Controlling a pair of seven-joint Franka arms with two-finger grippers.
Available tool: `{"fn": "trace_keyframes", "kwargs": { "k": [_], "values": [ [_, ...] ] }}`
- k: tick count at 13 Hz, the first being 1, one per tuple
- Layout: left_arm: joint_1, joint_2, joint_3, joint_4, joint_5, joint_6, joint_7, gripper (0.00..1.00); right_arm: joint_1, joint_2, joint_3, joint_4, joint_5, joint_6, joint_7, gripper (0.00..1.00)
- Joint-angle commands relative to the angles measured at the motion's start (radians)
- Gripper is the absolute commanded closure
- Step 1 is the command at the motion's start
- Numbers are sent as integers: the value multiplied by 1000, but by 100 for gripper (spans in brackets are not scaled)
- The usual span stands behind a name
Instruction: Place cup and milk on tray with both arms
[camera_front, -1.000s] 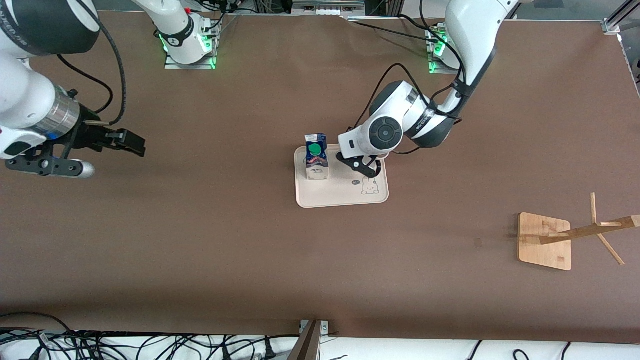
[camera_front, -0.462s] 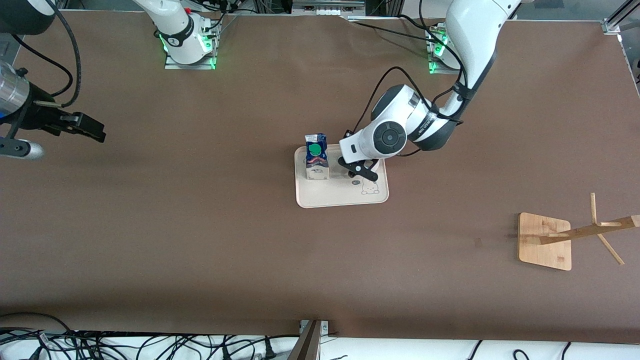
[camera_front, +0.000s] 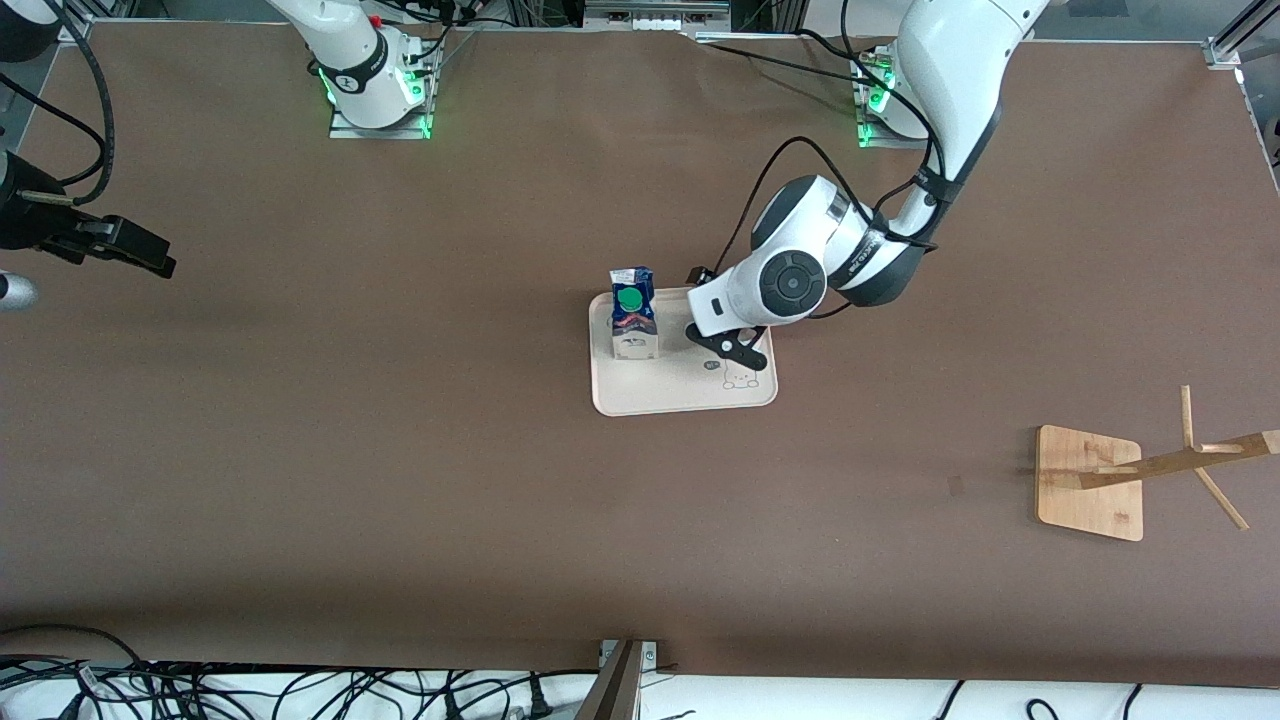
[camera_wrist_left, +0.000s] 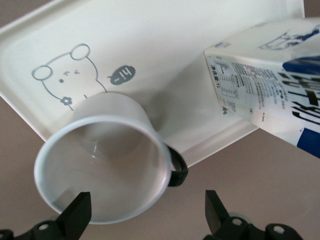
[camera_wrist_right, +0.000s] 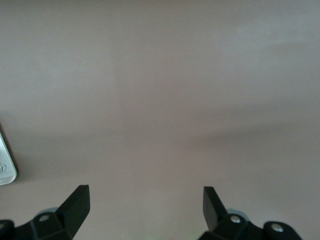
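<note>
1. My right gripper (camera_front: 150, 262) has drawn back toward its table end, fingers spread, empty.
2. My left gripper (camera_front: 738, 352), jaws apart, hovers over the cup (camera_wrist_left: 102, 157), apparently released on the tray (camera_front: 680, 400) beside the milk (camera_front: 633, 320).

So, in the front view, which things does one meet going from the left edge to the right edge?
right gripper over bare table → milk standing on the tray → left gripper over the tray → wooden mug stand. The cup is hidden under the left arm in this view.

From the front, the left arm (camera_front: 790, 285) hides the cup (camera_wrist_left: 102, 160); the milk (camera_wrist_left: 270, 85) carton's top runs off the left wrist view, maybe half.
</note>
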Motion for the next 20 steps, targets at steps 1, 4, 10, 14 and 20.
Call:
{"fn": "trace_keyframes", "kwargs": {
  "k": [1,4,10,14,20],
  "values": [
    [7,-69,44,3,-23,-10,9,0,-14,-23,17,-25,67,-3,-12,0],
    [71,-176,49,-2,-21,-12,15,0,-14,-25,17,-24,69,-9,-87,0],
    [277,-422,67,-25,-12,-199,48,0,-12,-26,17,-18,14,-50,-143,0],
    [300,-555,178,-28,55,-260,44,0,-12,-26,18,-19,-33,-46,-143,0],
    [301,-609,241,-22,172,-325,46,0,-12,-26,27,-18,-38,-49,-143,0]
  ]
}}
